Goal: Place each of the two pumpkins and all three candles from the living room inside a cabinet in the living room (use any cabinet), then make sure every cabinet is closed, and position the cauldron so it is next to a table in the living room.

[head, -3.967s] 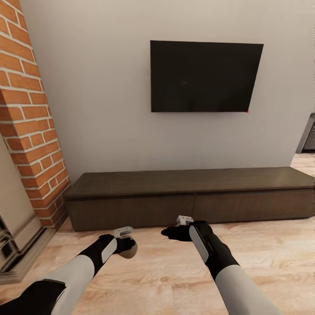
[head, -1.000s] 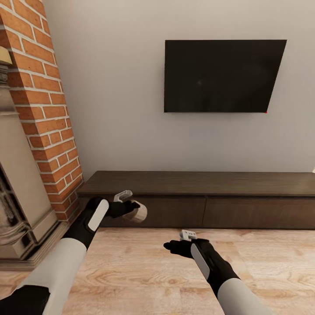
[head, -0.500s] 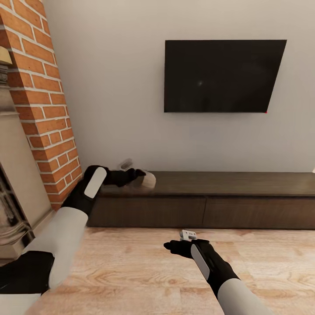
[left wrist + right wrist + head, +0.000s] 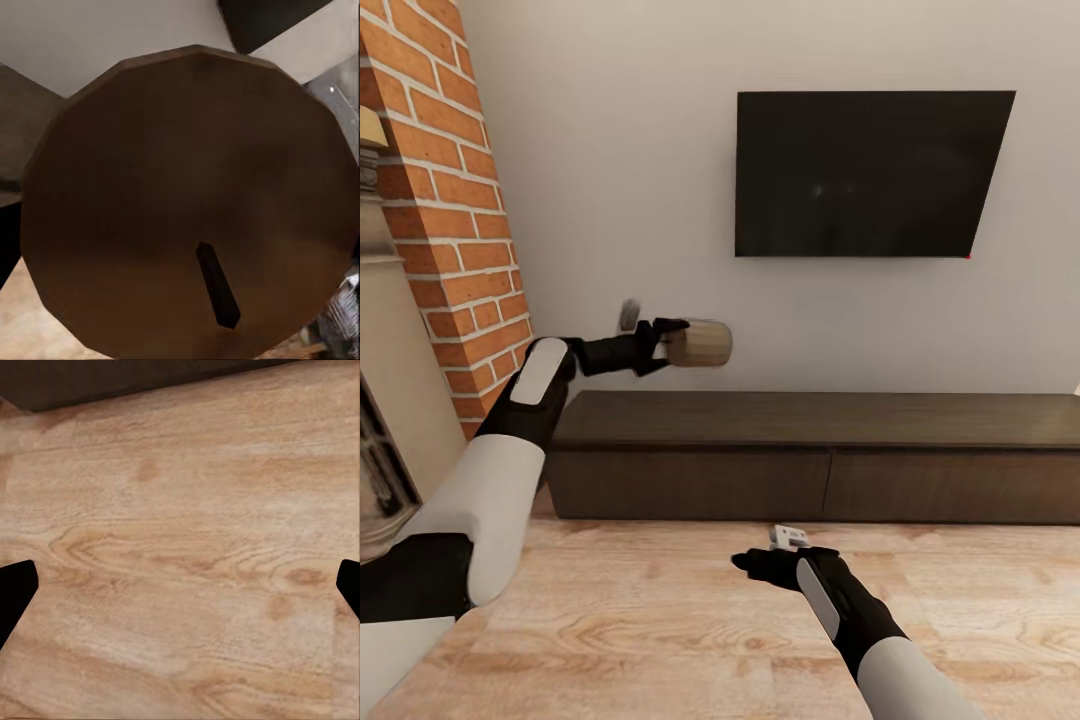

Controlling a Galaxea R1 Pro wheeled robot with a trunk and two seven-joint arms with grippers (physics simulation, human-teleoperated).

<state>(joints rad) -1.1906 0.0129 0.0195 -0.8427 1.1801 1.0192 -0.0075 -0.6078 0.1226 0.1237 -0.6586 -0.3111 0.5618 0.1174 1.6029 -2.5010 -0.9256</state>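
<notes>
Right gripper (image 4: 752, 562) hangs low over the wood floor (image 4: 660, 620), short of the cabinet front; in the right wrist view its fingertips (image 4: 16, 589) stand spread wide at opposite edges with nothing between them. Left gripper (image 4: 672, 342) is raised at chest height above the left end of the cabinet (image 4: 810, 455), clamped on a tan banded candle (image 4: 700, 343). The candle lies on its side, projecting beyond the fingers toward the wall. In the left wrist view its wick end (image 4: 217, 285) faces the camera. Behind, a television (image 4: 870, 172) hangs on the wall; brick fireplace (image 4: 445, 220) at left.
</notes>
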